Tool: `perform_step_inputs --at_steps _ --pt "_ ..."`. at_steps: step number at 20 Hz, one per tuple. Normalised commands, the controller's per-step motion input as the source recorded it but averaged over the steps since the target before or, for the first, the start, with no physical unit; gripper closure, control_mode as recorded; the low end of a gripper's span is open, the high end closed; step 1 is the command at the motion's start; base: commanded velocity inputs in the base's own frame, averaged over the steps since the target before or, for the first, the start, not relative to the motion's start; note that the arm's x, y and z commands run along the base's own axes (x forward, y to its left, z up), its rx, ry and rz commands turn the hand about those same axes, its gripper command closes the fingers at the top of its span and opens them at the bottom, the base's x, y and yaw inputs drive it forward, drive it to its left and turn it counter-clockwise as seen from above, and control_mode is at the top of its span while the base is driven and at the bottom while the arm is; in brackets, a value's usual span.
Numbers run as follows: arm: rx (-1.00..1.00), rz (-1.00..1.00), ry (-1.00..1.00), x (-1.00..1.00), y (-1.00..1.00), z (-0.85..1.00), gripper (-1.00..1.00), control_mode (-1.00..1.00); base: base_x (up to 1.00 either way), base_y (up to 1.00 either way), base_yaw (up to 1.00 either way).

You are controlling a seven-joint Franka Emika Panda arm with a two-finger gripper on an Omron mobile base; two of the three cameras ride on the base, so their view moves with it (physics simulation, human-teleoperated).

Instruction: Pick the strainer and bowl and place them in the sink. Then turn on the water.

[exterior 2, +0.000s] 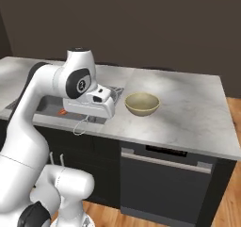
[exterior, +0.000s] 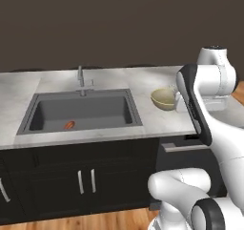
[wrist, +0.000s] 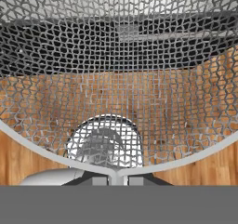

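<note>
The gripper (wrist: 116, 180) is clamped shut on the rim of the strainer (wrist: 116, 79), whose silver wire mesh spreads across the hand view right in front of the camera, the bright rim curving down to meet the two dark finger tips (wrist: 99, 181) at the bottom. Through the mesh show wooden floor and dark cabinet fronts. In the right base view the hand hangs over the front edge of the counter (exterior 2: 188, 113), at the near right corner of the sink (exterior 2: 44, 106), and the thin wire loop handle of the strainer (exterior 2: 80, 125) dangles below it against the dark cabinets. The bowl (exterior 2: 141, 103), pale yellow-tan with a darker inside, sits upright on the white marble just to the right of the hand, apart from it. The sink is a dark grey basin set into the counter, with a faucet (exterior: 81, 76) behind it and a small orange-red object (exterior: 69, 125) lying on its floor near the front left.
</note>
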Motion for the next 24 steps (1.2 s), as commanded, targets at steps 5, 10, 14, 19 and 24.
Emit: perform_step_inputs --at_steps 5,10,14,19,24 --pt "0.0 0.0 0.0 0.0 0.0 0.0 1.0 1.0 0.16 -0.29 0.0" --pt "0.0 0.0 0.0 0.0 0.0 0.0 1.0 1.0 0.23 -0.23 0.0" --pt "0.0 0.0 0.0 0.0 0.0 0.0 1.0 1.0 0.28 -0.19 0.0" --pt "0.0 0.0 0.0 0.0 0.0 0.0 1.0 1.0 0.25 -0.12 -0.02" --pt "0.0 0.0 0.0 0.0 0.0 0.0 1.0 1.0 0.36 0.0 -0.05"
